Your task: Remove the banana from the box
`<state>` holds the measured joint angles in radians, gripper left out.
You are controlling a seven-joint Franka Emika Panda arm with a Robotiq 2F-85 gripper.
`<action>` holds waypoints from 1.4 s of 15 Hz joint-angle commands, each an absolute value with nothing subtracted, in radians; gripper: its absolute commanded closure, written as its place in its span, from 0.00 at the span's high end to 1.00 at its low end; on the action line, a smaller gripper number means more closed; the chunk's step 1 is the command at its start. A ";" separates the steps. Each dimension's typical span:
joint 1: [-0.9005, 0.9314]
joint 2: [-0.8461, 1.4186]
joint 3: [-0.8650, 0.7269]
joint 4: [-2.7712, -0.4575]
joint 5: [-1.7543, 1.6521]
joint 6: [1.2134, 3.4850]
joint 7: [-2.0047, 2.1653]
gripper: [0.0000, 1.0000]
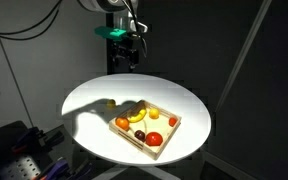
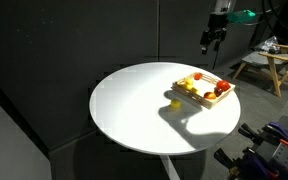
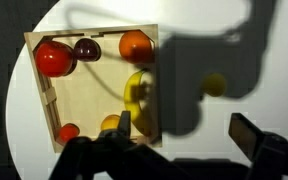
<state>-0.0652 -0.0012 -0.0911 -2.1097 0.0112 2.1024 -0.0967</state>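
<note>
round white table (image 1: 89, 100) in a dark room (black backdrop); gripper (image 1: 127, 62) hangs wide open, empty.

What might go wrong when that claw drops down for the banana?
The banana lies close to the box wall and beside an orange fruit, so the open gripper might catch the wall or nudge that neighbour instead. The arm's shadow also falls over the banana in the wrist view, which may make aiming harder.
</note>
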 commanded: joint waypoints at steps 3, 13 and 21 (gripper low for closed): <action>-0.089 0.077 -0.099 -2.059 0.021 2.116 -0.122 1.00; -0.114 0.189 -0.103 -2.023 0.017 2.142 -0.121 1.00; -0.128 0.274 -0.117 -1.986 0.013 2.195 -0.073 1.00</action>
